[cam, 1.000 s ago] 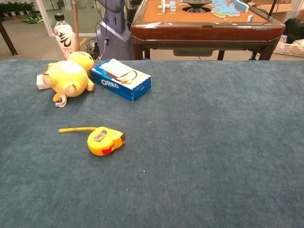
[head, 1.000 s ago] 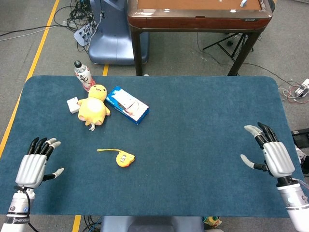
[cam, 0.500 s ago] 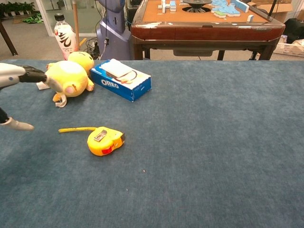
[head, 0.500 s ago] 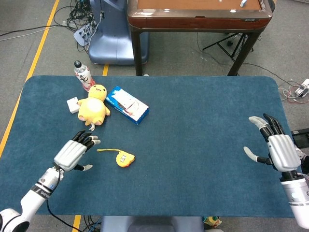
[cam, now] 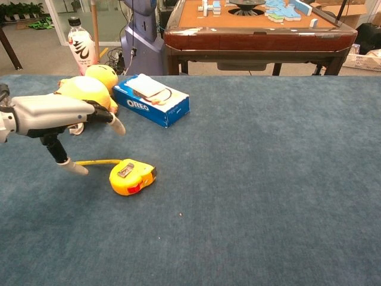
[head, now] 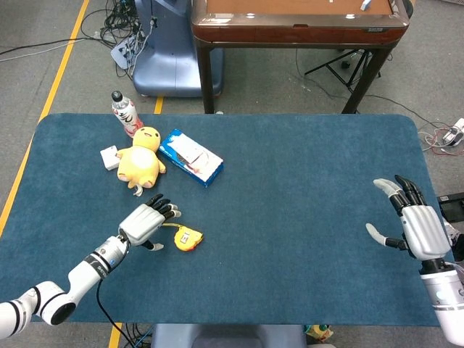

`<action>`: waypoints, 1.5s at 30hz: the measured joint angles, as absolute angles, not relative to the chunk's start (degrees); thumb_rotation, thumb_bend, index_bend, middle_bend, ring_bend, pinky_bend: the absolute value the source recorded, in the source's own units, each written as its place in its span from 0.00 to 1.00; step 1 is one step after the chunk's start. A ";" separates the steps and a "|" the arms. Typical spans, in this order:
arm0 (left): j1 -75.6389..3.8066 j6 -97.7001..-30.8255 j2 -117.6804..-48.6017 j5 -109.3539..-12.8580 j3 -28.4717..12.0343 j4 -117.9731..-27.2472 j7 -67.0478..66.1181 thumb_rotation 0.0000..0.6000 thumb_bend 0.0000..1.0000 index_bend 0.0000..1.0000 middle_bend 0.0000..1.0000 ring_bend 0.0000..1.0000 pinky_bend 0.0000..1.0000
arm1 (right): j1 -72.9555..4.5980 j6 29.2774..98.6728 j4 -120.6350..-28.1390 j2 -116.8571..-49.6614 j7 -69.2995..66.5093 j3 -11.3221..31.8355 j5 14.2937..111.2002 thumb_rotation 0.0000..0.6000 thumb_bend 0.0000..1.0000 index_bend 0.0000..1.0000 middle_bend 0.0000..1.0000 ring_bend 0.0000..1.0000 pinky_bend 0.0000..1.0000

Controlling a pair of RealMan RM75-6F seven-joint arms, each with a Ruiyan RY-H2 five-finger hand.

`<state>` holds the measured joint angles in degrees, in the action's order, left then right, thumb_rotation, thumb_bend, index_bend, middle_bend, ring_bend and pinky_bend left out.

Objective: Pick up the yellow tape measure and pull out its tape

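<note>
The yellow tape measure (head: 187, 238) (cam: 132, 176) lies on the blue table, a short length of yellow tape (cam: 97, 162) pulled out to its left. My left hand (head: 147, 222) (cam: 56, 118) hovers just left of it over the tape, fingers spread, holding nothing. Its thumb points down beside the tape without gripping it. My right hand (head: 415, 226) hangs open over the table's right edge, far from the tape measure, and shows only in the head view.
A yellow plush toy (head: 143, 160) (cam: 86, 92), a blue Oreo box (head: 191, 156) (cam: 151, 99), a small white object (head: 109, 156) and a bottle (head: 124, 112) (cam: 80, 42) stand behind the left hand. A brown table (head: 297, 22) stands beyond the blue table (head: 304, 196).
My left hand has moved right and forward from the table's left edge to just beside the tape measure. The right hand shifted slightly. The tape measure has not moved.
</note>
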<state>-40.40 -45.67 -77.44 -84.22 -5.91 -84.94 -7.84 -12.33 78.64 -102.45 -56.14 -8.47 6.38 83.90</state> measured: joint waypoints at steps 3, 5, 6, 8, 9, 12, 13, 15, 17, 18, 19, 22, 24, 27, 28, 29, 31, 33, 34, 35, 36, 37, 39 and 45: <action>-41.14 -44.89 -79.03 -82.62 -5.73 -84.39 -10.14 1.00 0.14 0.20 0.18 0.09 0.02 | -12.13 78.44 -102.31 -56.17 -8.46 6.13 83.75 1.00 0.35 0.15 0.16 0.03 0.00; -41.51 -44.51 -79.87 -81.68 -5.64 -84.11 -11.47 1.00 0.14 0.20 0.18 0.09 0.02 | -12.02 78.41 -102.21 -56.17 -8.57 6.08 83.66 1.00 0.35 0.15 0.16 0.03 0.00; -41.71 -44.35 -80.33 -81.27 -5.59 -83.93 -12.14 1.00 0.14 0.20 0.18 0.09 0.02 | -11.94 78.45 -102.13 -56.19 -8.68 6.06 83.63 1.00 0.35 0.15 0.16 0.03 0.00; -42.20 -43.93 -81.52 -80.25 -5.47 -83.39 -13.65 1.00 0.14 0.20 0.18 0.09 0.02 | -11.81 78.54 -101.97 -56.21 -8.90 6.02 83.63 1.00 0.35 0.15 0.16 0.03 0.00; -42.45 -43.70 -82.07 -79.76 -5.42 -83.12 -14.28 1.00 0.14 0.20 0.18 0.09 0.02 | -11.71 78.61 -101.82 -56.23 -9.06 5.99 83.64 1.00 0.35 0.15 0.16 0.03 0.00; -43.26 -43.01 -83.68 -78.09 -5.33 -82.35 -16.07 1.00 0.14 0.20 0.18 0.09 0.02 | -11.46 78.68 -101.46 -56.27 -9.43 5.85 83.63 1.00 0.35 0.15 0.16 0.03 0.00; -43.50 -42.89 -84.16 -77.49 -5.33 -82.15 -16.61 1.00 0.14 0.21 0.18 0.09 0.02 | -11.39 78.71 -101.37 -56.27 -9.55 5.82 83.62 1.00 0.35 0.15 0.16 0.03 0.00; -43.74 -42.85 -84.76 -76.63 -5.30 -82.00 -17.28 1.00 0.14 0.21 0.18 0.09 0.02 | -11.18 78.82 -101.13 -56.26 -9.83 5.75 83.61 1.00 0.35 0.15 0.16 0.03 0.00; -43.94 -42.92 -85.28 -75.90 -5.14 -81.90 -18.09 1.00 0.14 0.21 0.18 0.09 0.02 | -11.00 78.92 -100.91 -56.23 -10.05 5.70 83.58 1.00 0.35 0.15 0.16 0.03 0.00; -44.01 -43.00 -85.51 -75.53 -5.02 -81.87 -18.51 1.00 0.14 0.22 0.18 0.09 0.02 | -10.93 78.97 -100.84 -56.21 -10.16 5.69 83.56 1.00 0.35 0.15 0.16 0.03 0.00; -44.05 -43.11 -85.68 -75.30 -4.93 -81.87 -18.79 1.00 0.14 0.22 0.18 0.09 0.02 | -10.88 79.02 -100.77 -56.20 -10.27 5.69 83.55 1.00 0.35 0.15 0.16 0.03 0.00; -44.11 -43.66 -86.21 -74.64 -4.61 -82.10 -19.52 1.00 0.14 0.23 0.18 0.09 0.02 | -10.67 79.08 -100.57 -56.14 -10.52 5.65 83.51 1.00 0.35 0.15 0.16 0.03 0.00; -44.15 -43.90 -86.52 -74.41 -4.42 -82.20 -19.87 1.00 0.14 0.23 0.19 0.09 0.02 | -10.59 79.00 -100.47 -56.09 -10.65 5.58 83.49 1.00 0.35 0.15 0.16 0.03 0.00; -44.38 -44.08 -87.08 -74.04 -4.23 -82.11 -20.46 1.00 0.14 0.24 0.19 0.09 0.02 | -10.48 78.93 -100.32 -56.05 -10.81 5.54 83.44 1.00 0.35 0.15 0.16 0.03 0.00; -44.51 -44.15 -87.31 -73.92 -4.20 -81.97 -20.58 1.00 0.14 0.25 0.19 0.09 0.02 | -10.44 78.92 -100.30 -56.03 -10.86 5.53 83.42 1.00 0.35 0.15 0.16 0.03 0.00; -44.61 -44.22 -87.46 -73.84 -4.18 -81.86 -20.65 1.00 0.14 0.25 0.20 0.09 0.02 | -10.39 78.94 -100.27 -56.01 -10.92 5.53 83.40 1.00 0.35 0.15 0.16 0.03 0.00; -44.78 -44.34 -87.71 -73.71 -4.10 -81.64 -20.69 1.00 0.14 0.27 0.21 0.10 0.02 | -10.26 79.00 -100.16 -55.96 -11.00 5.54 83.29 1.00 0.35 0.15 0.16 0.03 0.00; -44.86 -44.57 -87.90 -73.79 -4.02 -81.38 -20.65 1.00 0.14 0.29 0.24 0.12 0.02 | -10.16 79.04 -100.09 -55.92 -11.12 5.57 83.18 1.00 0.35 0.15 0.16 0.03 0.00; -44.88 -44.78 -88.05 -73.93 -3.95 -81.13 -20.54 1.00 0.14 0.29 0.25 0.13 0.02 | -10.13 79.03 -100.08 -55.91 -11.14 5.58 83.13 1.00 0.35 0.15 0.16 0.03 0.00; -44.88 -44.88 -88.16 -74.02 -3.88 -80.93 -20.39 1.00 0.14 0.30 0.27 0.13 0.02 | -10.11 79.01 -100.07 -55.90 -11.15 5.59 83.09 1.00 0.35 0.15 0.16 0.03 0.00; -44.89 -44.94 -88.24 -74.08 -3.81 -80.79 -20.19 1.00 0.14 0.30 0.27 0.14 0.02 | -10.07 79.00 -100.05 -55.91 -11.12 5.59 83.06 1.00 0.35 0.15 0.16 0.03 0.00; -44.89 -45.02 -88.34 -74.17 -3.73 -80.66 -19.89 1.00 0.14 0.31 0.28 0.14 0.02 | -10.05 79.00 -100.04 -55.93 -11.10 5.59 83.06 1.00 0.35 0.15 0.16 0.03 0.00; -44.89 -45.21 -88.53 -74.40 -3.62 -80.45 -19.43 1.00 0.14 0.33 0.31 0.16 0.02 | -10.02 78.90 -100.04 -55.97 -11.10 5.56 83.05 1.00 0.35 0.15 0.16 0.03 0.00; -44.69 -46.51 -89.48 -76.10 -3.38 -78.95 -16.55 1.00 0.14 0.46 0.44 0.26 0.02 | -9.83 79.07 -100.36 -55.84 -10.92 5.63 82.96 1.00 0.35 0.15 0.16 0.03 0.00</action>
